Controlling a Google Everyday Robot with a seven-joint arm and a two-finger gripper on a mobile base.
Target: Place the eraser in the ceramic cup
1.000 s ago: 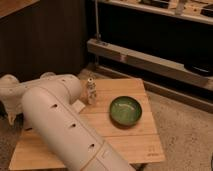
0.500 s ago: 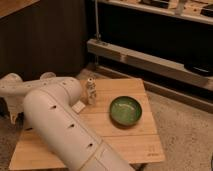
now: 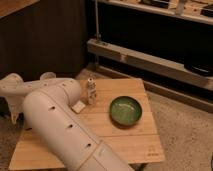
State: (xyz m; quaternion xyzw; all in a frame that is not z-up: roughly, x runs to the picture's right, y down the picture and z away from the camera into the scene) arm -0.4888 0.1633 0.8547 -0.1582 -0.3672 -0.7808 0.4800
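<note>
My big white arm [image 3: 60, 125] reaches from the bottom middle up to the left and covers the left part of the wooden table [image 3: 135, 140]. My gripper [image 3: 12, 116] hangs down at the far left, by the table's left edge. The eraser and the ceramic cup are hidden or out of view. On the table I see a small pale bottle-shaped shaker [image 3: 91, 91] upright near the back. A white flat rectangular piece [image 3: 77, 106] lies just beside my arm.
A green bowl [image 3: 125, 110] stands on the right half of the table. Behind the table are a dark wall and a low metal shelf rail [image 3: 150, 62]. Speckled floor [image 3: 185, 130] lies to the right.
</note>
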